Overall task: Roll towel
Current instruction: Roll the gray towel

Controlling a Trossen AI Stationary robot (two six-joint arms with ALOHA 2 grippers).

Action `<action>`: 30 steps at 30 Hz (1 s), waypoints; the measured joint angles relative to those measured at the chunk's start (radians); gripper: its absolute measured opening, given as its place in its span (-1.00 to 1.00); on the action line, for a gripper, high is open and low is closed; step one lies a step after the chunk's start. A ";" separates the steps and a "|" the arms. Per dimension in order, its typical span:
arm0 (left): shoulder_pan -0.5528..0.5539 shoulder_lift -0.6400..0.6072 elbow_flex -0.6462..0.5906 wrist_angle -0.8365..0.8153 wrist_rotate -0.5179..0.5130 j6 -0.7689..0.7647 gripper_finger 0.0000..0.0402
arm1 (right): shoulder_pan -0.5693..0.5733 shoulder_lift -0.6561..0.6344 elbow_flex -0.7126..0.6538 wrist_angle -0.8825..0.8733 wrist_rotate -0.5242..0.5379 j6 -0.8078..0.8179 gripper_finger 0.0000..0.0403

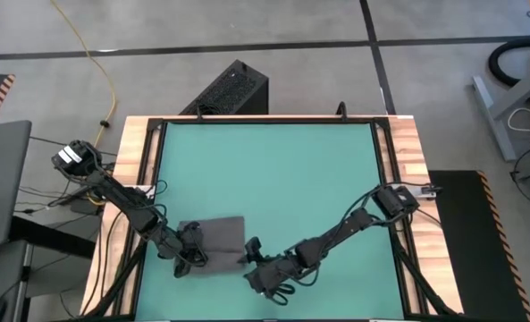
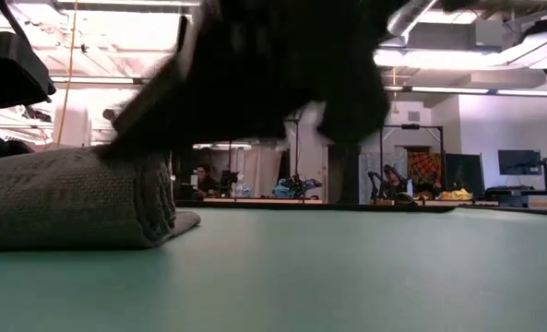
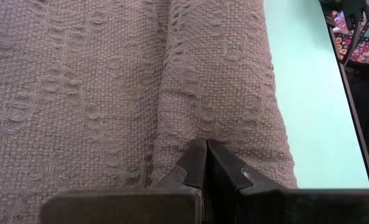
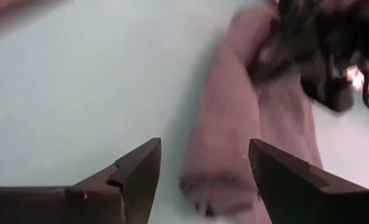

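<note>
The dark grey towel (image 1: 218, 241) lies at the table's near left, partly rolled. Its roll (image 2: 70, 198) is along the near side, and a flat part (image 3: 66, 93) lies beyond it. My left gripper (image 3: 206, 152) is shut, with its tips on the roll near the towel's left end (image 1: 193, 255). My right gripper (image 4: 203, 171) is open at the towel's right end (image 1: 251, 258). Its fingers stand on either side of the roll's end (image 4: 221, 180), and I see no touch. The white tag is out of view. My left gripper has its shut fingertips (image 3: 196, 158) against the top of the roll (image 3: 221, 118), coming slanting down from the table's left. The fingers point along the roll. I cannot tell whether any cloth is caught between them. The roll rests on the table.
The green table top (image 1: 273, 170) lies bare on the far side and to the right of the towel. Wooden side rails (image 1: 130, 152) border it. The table's near edge (image 1: 265, 315) is close behind both grippers. A black box (image 1: 233, 89) stands on the floor beyond the far edge.
</note>
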 joint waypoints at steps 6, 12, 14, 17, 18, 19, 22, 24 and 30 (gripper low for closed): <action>0.000 -0.001 0.001 0.000 0.001 -0.002 -1.00 | -0.017 0.038 -0.001 -0.001 0.040 -0.037 0.34; 0.000 -0.016 0.000 0.003 0.001 0.006 -1.00 | -0.041 0.103 0.002 0.024 0.003 0.019 0.33; 0.000 -0.041 0.000 -0.004 0.001 0.014 -1.00 | -0.048 0.109 0.002 0.028 0.000 0.043 0.30; 0.000 -0.102 -0.001 -0.008 0.002 0.037 -1.00 | -0.069 0.109 0.002 0.020 -0.011 0.113 0.16; 0.000 -0.127 -0.001 -0.010 0.002 0.049 -1.00 | -0.077 0.109 0.001 0.018 -0.014 0.136 0.09; 0.000 -0.153 -0.001 -0.017 0.000 0.060 -1.00 | -0.084 0.106 0.001 0.019 -0.019 0.154 0.00; 0.000 -0.233 -0.001 -0.063 -0.035 0.086 -1.00 | -0.107 0.101 0.001 0.020 -0.081 0.189 -0.36; 0.000 -0.283 -0.001 -0.109 -0.081 0.097 -1.00 | -0.118 0.101 0.001 0.018 -0.136 0.221 -0.64; 0.000 -0.354 -0.001 -0.222 -0.212 0.097 -1.00 | -0.150 0.084 0.001 0.012 -0.318 0.363 -0.83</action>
